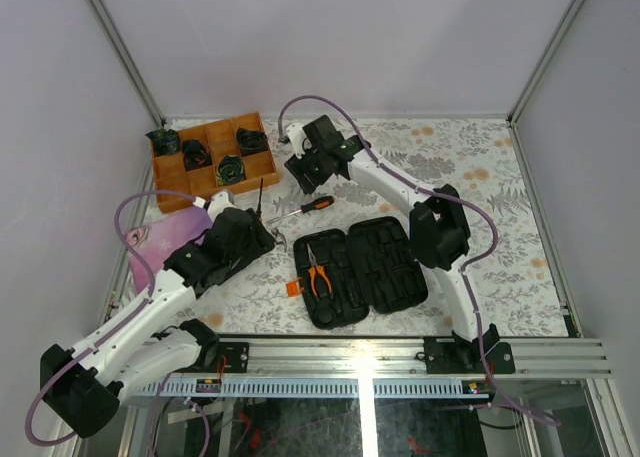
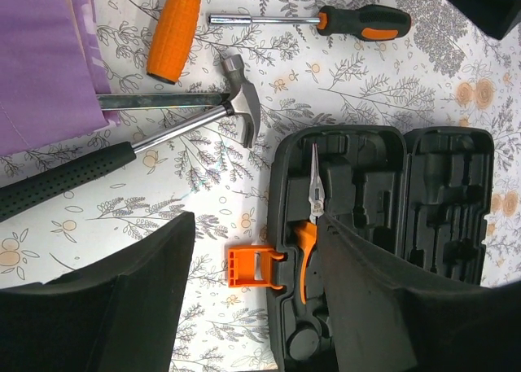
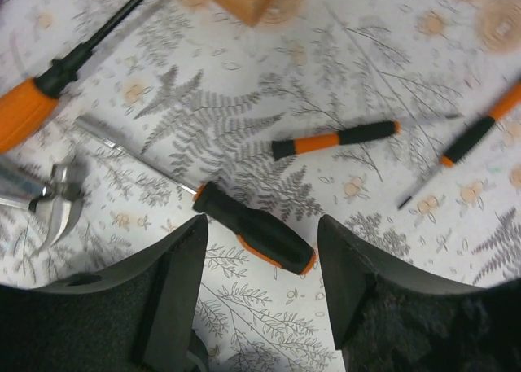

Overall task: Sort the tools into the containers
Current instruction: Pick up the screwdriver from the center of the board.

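Tablecloth [image 1: 480, 197] of grey ferns and orange blossoms fills your top view between pale walls [image 1: 350, 37]; the open black case [image 1: 385, 262] lies toward 6 o'clock, with the pliers [image 1: 318, 272] inside. On your left wrist view, the left gripper [image 2: 256, 225] is spread and empty, with the hammer [image 2: 242, 103] at 11 o'clock. On the right wrist view, the right gripper [image 3: 262, 224] is spread over a screwdriver [image 3: 269, 238], not pinching it.

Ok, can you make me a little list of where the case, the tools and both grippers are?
case: open flat on the table
inside the case: pliers
loose on the table: hammer, screwdriver, thin driver, second thin driver
left gripper: open, empty, over the table left of the case
right gripper: open, one finger on each side of the screwdriver's handle
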